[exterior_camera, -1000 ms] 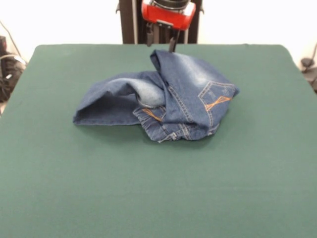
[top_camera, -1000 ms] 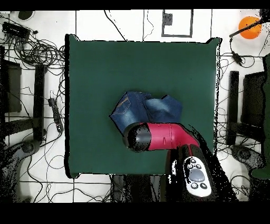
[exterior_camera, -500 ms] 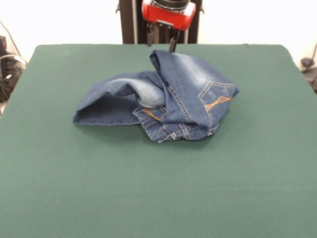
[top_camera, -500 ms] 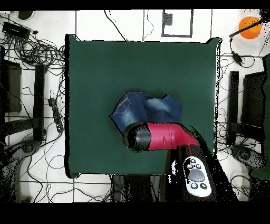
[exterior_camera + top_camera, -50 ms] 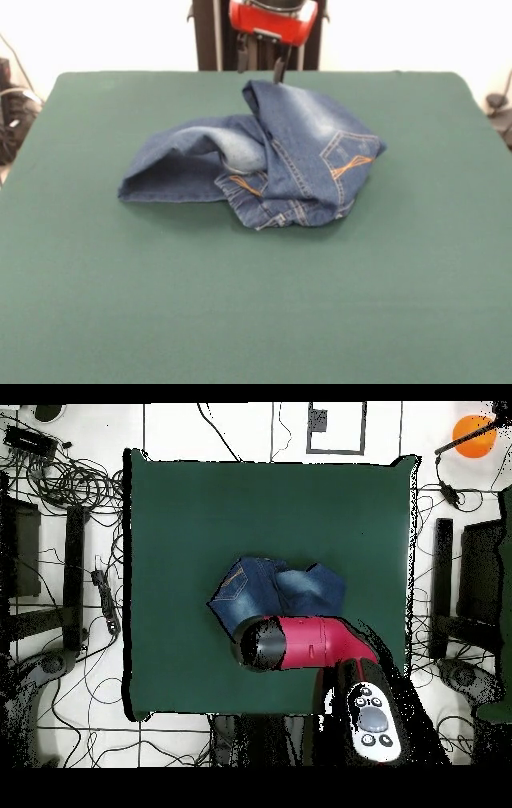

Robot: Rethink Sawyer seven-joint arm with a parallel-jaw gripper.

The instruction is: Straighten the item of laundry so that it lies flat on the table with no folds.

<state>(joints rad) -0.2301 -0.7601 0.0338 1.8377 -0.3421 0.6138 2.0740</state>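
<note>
**One crumpled heap, one open gripper**

One pair of jeans (image 5: 256,160) lies bunched near the middle of the green surface (image 5: 256,304), toward its far side in the front view, folded over itself: a leg tube gapes on one side and the seat with its orange-stitched pocket is doubled over the other.

The gripper (image 5: 278,70) hangs at the far edge of the heap, just at the raised corner of denim. It is open, not clenched on that corner but merely beside it; two dark fingers show apart under the red wrist.

What could go wrong, as a judgement: if you lift from that corner, several layers may rise together and the heap will just shift rather than open. A thin pinch on stiff denim could also slip and let the fold drop back.

In the overhead view the red arm (image 5: 310,642) covers the near part of the jeans and the gripper entirely. The underside layers and the second leg are hidden.
</note>
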